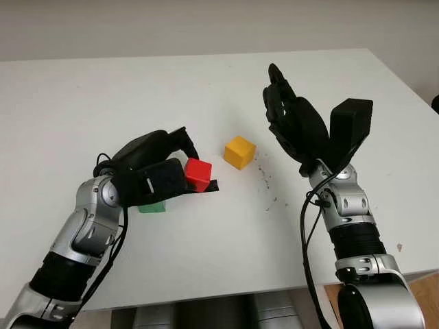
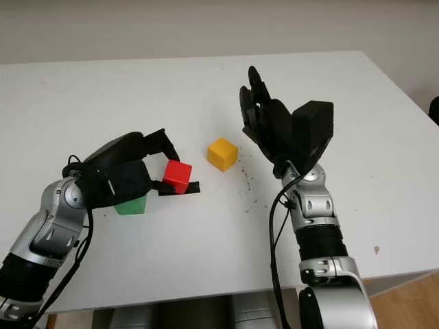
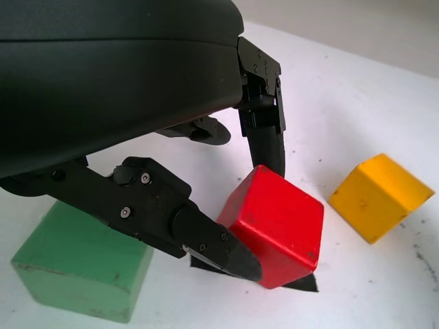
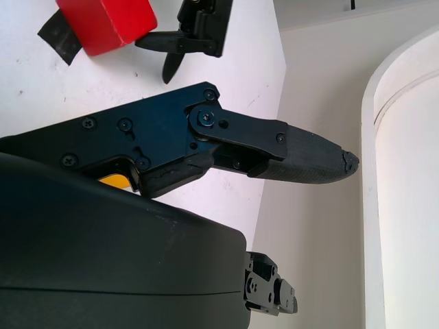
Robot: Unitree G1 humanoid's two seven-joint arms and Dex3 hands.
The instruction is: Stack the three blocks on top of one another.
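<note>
At left centre of the frame the left hand (image 1: 180, 166) pinches the red block (image 1: 198, 173) beside the green block (image 1: 152, 205), over the black strip; right hand (image 1: 295, 120) open, yellow block (image 1: 239, 151) waiting mid-worktop (image 1: 206, 89).

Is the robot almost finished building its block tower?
Not yet: no block sits on another. The left hand is gripping the red block, tilted, right beside the green block on the table. The yellow block sits alone further right. The right hand is open, raised above the table. Still to do: red down on the black strip, then stack the other two.
</note>
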